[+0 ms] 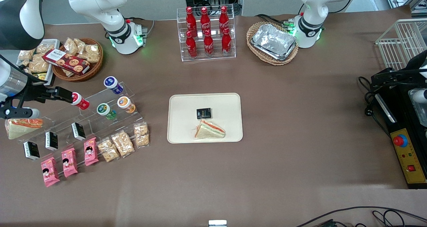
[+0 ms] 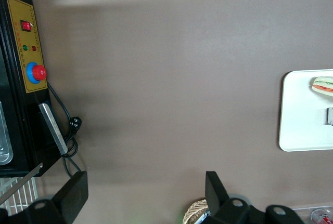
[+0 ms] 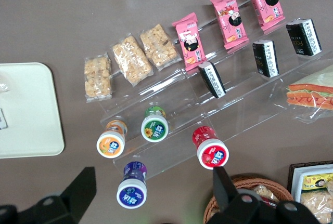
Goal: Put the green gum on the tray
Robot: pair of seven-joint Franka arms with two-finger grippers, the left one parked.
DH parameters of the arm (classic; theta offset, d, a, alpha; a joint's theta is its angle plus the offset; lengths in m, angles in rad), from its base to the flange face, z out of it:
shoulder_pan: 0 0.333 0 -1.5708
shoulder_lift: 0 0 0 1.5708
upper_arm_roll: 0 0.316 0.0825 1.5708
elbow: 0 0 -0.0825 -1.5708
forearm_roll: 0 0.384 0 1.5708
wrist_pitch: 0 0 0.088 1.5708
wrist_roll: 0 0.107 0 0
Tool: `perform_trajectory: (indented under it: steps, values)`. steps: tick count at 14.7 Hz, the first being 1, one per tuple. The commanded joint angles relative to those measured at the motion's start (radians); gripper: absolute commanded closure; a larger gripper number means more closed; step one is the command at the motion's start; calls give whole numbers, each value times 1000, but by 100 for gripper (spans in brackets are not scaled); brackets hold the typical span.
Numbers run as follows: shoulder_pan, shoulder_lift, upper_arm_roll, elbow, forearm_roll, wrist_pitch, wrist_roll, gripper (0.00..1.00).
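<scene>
I see the green gum (image 1: 106, 110) standing on the clear stepped rack (image 1: 100, 120) at the working arm's end of the table, untouched. From the wrist camera its white lid with the green-rimmed label (image 3: 154, 128) faces me. The orange bottle (image 1: 125, 104) sits just beside it, the red bottle (image 1: 80, 100) is one step higher nearer the arm's end, and the purple bottle (image 1: 112, 84) is on that same step. Lower steps hold black packets (image 1: 78, 131), with pink snack packs (image 1: 69, 161) and crumbly bars (image 1: 122, 143) laid on the lowest step in front.

The gripper (image 1: 68, 95) hangs high above the rack, and my wrist view shows its two fingers (image 3: 78, 187) spread wide with nothing between them.

The tray (image 1: 180, 120) lies at the middle of the table, well apart from the rack. On it are a wrapped sandwich (image 1: 209, 130) and a small black packet (image 1: 203, 113).
</scene>
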Motion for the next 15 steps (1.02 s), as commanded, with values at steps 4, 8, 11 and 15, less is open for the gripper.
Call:
perform_trajectory:
  steps: [4,8,11,15]
  values:
    - [-1,-3,-6,18,46,-21,-10,0]
    - [-1,-3,-6,18,49,-22,-10,0]
    - [2,-6,-4,16,48,-25,-9,0]
    - [2,-39,-3,15,35,-77,-13,0]
